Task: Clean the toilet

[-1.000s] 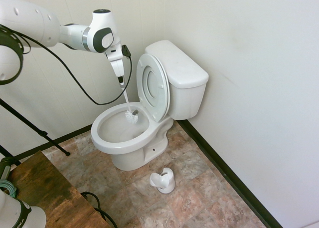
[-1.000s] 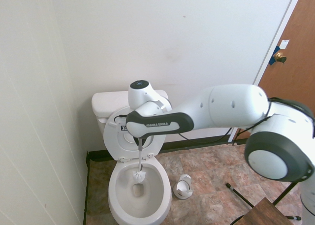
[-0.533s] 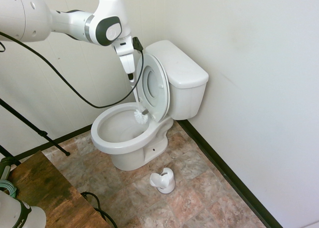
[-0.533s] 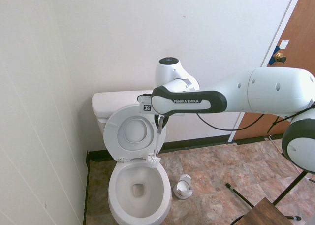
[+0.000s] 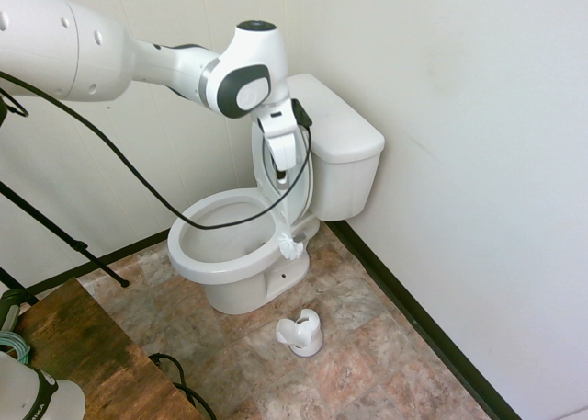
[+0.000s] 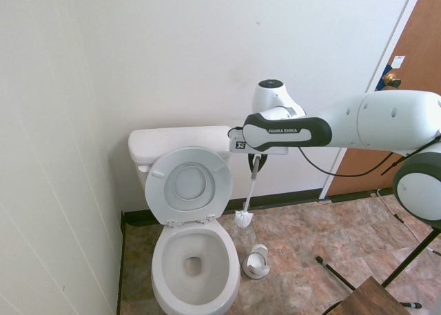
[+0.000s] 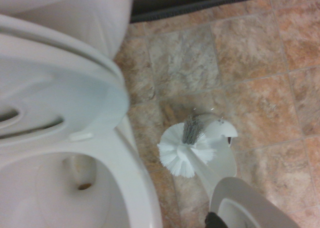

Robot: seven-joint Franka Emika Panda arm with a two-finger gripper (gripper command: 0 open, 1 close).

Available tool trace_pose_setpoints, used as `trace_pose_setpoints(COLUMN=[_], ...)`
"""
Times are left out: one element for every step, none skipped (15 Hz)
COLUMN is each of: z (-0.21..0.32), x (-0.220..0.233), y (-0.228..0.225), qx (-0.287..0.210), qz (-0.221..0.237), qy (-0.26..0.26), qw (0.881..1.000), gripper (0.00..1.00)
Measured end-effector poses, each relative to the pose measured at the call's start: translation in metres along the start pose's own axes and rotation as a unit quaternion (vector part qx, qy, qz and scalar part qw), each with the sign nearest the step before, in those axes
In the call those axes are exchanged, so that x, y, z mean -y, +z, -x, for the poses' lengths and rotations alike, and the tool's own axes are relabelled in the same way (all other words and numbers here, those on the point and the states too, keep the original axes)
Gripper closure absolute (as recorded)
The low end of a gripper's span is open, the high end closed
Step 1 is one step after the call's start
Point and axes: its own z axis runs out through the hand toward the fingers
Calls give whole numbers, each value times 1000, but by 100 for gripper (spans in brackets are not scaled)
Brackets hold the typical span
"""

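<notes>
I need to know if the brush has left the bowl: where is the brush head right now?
The brush head hangs in the air outside the toilet, beside the bowl's rim on the brush holder's side, above the floor; the gripper holds its handle.

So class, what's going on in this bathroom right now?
A white robot arm's gripper is shut on the handle of a toilet brush, which hangs head-down beside the toilet, outside the bowl and above the floor. The seat and cover are raised. The brush holder stands on the tiles beside the bowl.

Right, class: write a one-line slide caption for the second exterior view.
Gripper holds the toilet brush beside the open toilet, above the brush holder on the tiled floor.
</notes>
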Motion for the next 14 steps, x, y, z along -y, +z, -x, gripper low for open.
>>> trace_pose_setpoints(z=[-15, -26, -35, -43, -49, -56, -56, -56, -56, -57, -58, -60, -62, -63], x=[-5, -9, -12, -14, -16, -18, -18, -18, -19, -20, -22, -25, -31, -38], y=[12, 26, 40, 55, 68, 86, 86, 86, 87, 89, 91, 94, 101, 109], qx=[-1, -1, 1, 3, 7, 11, 13, 14, 13, 12, 11, 9, 9, 10], qz=[2, 3, 5, 7, 8, 9, 8, 8, 7, 6, 5, 4, 6, 8], qy=[-3, -5, -7, -7, -8, -11, -11, -10, -10, -9, -7, -5, -4, -3], qw=[1000, 1000, 1000, 1000, 1000, 1000, 1000, 1000, 1000, 1000, 1000, 1000, 1000, 1000], gripper=[100, 100, 100, 100, 100, 100, 100, 100, 100, 100, 100, 100, 100, 100])
